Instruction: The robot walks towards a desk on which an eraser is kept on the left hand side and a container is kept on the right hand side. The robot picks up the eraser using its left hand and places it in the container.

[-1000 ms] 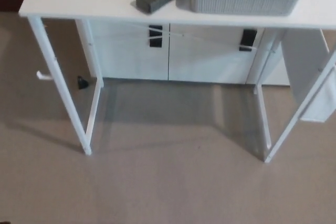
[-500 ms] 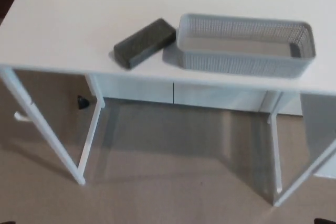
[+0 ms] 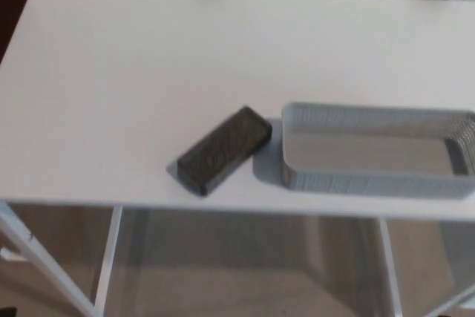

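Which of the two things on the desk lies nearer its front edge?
The dark eraser. Its lower-left corner nearly reaches the front edge of the white desk, and it lies at a slant. The grey mesh container, to its right, sits slightly further back.

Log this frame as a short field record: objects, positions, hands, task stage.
surface: white desk
eraser: dark eraser, lying flat and angled near the front edge
container: grey mesh container, right of the eraser, a narrow gap between, looks empty
hands: neither in view
stage: eraser not yet picked up
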Available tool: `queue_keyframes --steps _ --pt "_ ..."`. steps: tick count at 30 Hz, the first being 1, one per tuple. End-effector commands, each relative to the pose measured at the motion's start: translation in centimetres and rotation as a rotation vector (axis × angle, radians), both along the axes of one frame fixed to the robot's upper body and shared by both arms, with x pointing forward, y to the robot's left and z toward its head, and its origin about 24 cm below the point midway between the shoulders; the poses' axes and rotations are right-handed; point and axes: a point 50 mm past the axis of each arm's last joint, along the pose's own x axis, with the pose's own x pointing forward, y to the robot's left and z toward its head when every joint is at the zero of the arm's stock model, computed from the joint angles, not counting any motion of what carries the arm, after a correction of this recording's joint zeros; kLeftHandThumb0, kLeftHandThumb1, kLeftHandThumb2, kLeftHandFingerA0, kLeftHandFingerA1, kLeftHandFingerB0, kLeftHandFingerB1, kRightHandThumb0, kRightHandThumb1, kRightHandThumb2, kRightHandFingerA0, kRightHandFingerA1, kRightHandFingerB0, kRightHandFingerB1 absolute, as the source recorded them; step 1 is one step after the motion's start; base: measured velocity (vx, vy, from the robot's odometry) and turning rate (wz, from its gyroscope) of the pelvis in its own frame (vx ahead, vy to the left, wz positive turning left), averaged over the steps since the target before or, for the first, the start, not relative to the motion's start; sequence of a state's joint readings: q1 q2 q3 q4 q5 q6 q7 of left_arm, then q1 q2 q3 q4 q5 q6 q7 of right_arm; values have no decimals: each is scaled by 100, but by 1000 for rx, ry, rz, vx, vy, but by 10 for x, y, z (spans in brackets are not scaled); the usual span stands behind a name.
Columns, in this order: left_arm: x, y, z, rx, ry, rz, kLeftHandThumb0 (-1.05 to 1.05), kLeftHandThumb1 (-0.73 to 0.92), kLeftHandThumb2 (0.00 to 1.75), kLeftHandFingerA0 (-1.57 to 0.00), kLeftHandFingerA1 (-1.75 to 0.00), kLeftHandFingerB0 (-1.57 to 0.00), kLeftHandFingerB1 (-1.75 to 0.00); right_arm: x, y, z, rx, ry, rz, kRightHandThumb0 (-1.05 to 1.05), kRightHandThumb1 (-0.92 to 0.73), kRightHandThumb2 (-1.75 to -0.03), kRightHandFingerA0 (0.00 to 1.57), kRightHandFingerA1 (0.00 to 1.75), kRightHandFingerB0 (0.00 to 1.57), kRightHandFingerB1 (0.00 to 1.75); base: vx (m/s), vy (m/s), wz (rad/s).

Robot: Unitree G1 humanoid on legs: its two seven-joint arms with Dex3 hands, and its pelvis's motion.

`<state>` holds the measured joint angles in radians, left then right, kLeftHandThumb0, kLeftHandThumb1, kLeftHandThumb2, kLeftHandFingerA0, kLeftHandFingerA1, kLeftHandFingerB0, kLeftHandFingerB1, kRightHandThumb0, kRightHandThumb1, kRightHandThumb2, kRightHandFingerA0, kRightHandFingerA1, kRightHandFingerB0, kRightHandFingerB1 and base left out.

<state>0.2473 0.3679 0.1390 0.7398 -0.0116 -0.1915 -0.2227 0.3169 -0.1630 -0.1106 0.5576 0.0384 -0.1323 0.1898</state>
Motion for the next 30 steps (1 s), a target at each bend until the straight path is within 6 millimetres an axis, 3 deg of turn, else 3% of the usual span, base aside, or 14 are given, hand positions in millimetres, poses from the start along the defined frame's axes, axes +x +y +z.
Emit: queue_keyframes --steps 1,15,20,21,30 --pt "-4 2 0 18 -6 -21 -7 44 88 -28 -54 -18 -49 -2 -6 2 -28 -6 7 -17 -40 -87 45 65 23 53 154 -91 11" --pt "-2 -3 3 18 -24 -42 -5 43 87 -29 -55 -19 -49 1 -6 2 -30 -11 16 -16 -41 -87 45 64 23 53 94 -165 -4" --pt "-3 -6 2 7 -24 -70 -4 44 88 -28 -55 -18 -49 0 -5 3 -43 -5 27 -17 -42 -88 45 64 22 52 119 39 -4" --pt "-3 -6 1 -37 -22 -48 -1 48 91 -22 -53 -16 -48 0 -5 3 -42 -7 33 -17 -43 -88 45 64 21 52 10 220 62" --pt "-2 -11 3 -33 -19 -57 -2 47 89 -24 -53 -18 -48 1 -3 5 -53 -1 41 -16 -43 -88 45 64 21 52 54 98 1"
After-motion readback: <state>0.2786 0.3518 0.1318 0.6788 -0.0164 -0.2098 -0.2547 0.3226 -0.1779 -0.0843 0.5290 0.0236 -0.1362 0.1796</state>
